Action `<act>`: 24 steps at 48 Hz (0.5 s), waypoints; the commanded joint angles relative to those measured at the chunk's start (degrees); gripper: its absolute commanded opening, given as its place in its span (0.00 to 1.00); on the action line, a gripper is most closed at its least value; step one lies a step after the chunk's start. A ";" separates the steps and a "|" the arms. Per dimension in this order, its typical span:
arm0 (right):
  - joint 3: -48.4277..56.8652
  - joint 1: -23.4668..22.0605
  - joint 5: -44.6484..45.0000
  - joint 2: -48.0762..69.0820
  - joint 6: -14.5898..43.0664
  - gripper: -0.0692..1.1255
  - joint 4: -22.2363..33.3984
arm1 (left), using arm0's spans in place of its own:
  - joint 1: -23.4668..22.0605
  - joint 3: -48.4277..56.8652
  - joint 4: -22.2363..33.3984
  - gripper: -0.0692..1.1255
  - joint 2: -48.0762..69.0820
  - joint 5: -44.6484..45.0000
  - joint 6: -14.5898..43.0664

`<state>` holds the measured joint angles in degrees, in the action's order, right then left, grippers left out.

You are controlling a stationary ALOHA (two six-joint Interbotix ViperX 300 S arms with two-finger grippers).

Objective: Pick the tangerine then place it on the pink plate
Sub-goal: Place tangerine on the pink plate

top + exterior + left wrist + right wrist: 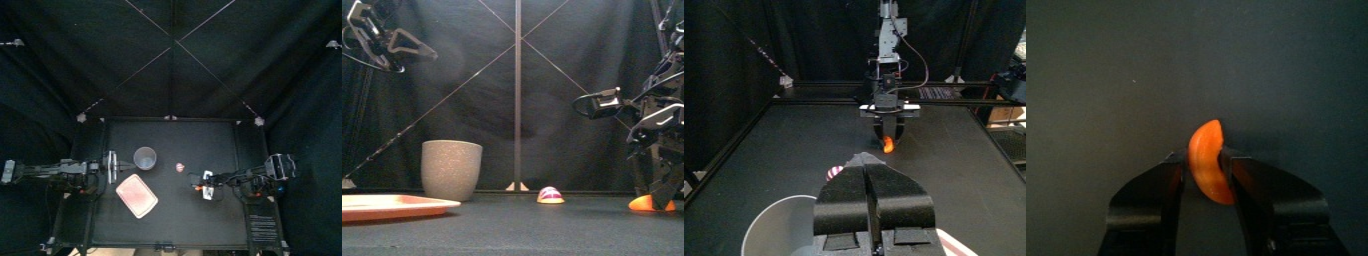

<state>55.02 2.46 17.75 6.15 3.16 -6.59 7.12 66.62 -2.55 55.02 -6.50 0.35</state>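
Observation:
The tangerine (1209, 162), an orange wedge, stands on edge between the jaws of my right gripper (1204, 158), which press on both its sides. In the front view the tangerine (649, 203) rests low at the table's right, with the right gripper (653, 198) down around it. The flat pink plate (136, 194) lies left of centre, near the front, well to the left of the right gripper (207, 187). My left gripper (874, 200) hovers at the left side with its jaws together and nothing held. From it I see the tangerine (889, 146) under the far arm.
A tall grey speckled cup (146, 157) stands just behind the plate. A small pink and white toy (182, 168) lies between the cup and the right gripper. The left arm (54, 172) rests by the table's left edge.

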 commanded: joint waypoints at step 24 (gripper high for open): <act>-10.11 0.62 7.73 1.76 -0.18 0.67 4.57 | 0.18 -0.35 0.00 0.11 -0.26 -0.53 -0.18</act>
<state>45.00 3.43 23.82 6.86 2.81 -2.99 7.21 66.88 -2.55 55.02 -6.50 0.26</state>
